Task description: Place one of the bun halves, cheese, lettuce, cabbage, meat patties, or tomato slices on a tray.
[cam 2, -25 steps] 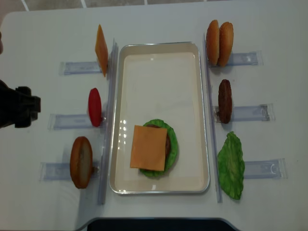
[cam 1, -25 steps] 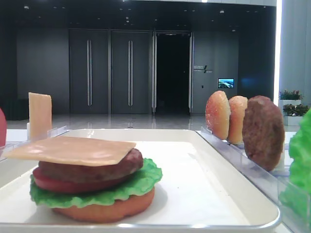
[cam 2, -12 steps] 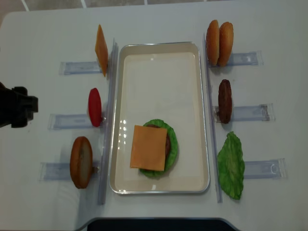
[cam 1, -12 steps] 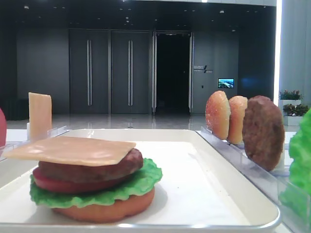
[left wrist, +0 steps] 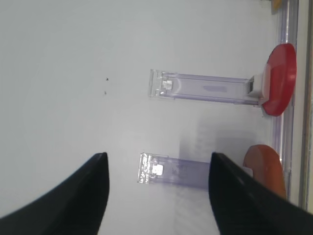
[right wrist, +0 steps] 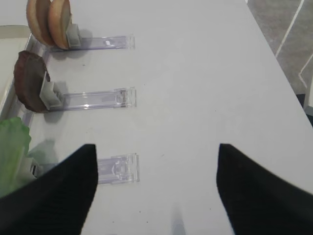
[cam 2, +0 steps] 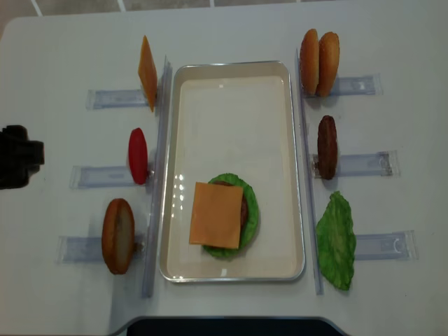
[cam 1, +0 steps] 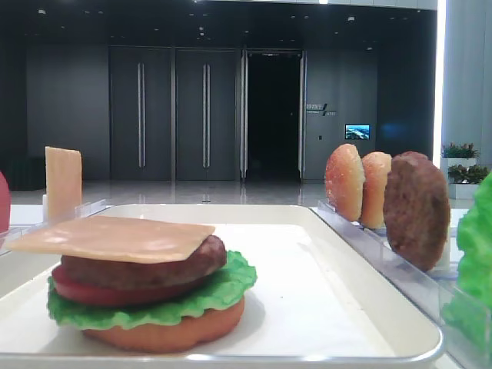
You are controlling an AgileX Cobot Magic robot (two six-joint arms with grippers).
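Note:
On the white tray sits a stack topped by a cheese slice, over a meat patty, tomato slice, lettuce and bun half. Upright in the left racks are a second cheese, a tomato slice and a bun half. The right racks hold two bun halves, a patty and lettuce. My left gripper is open and empty over bare table left of the racks. My right gripper is open and empty. Cabbage is out of view.
Clear plastic racks lie on the white table on both sides of the tray. A long clear strip runs along each long side of the tray. The right table edge shows in the right wrist view.
My left gripper has drawn back to the left, away from the racks, and is partly out of the overhead view. The stack and racks are unchanged.

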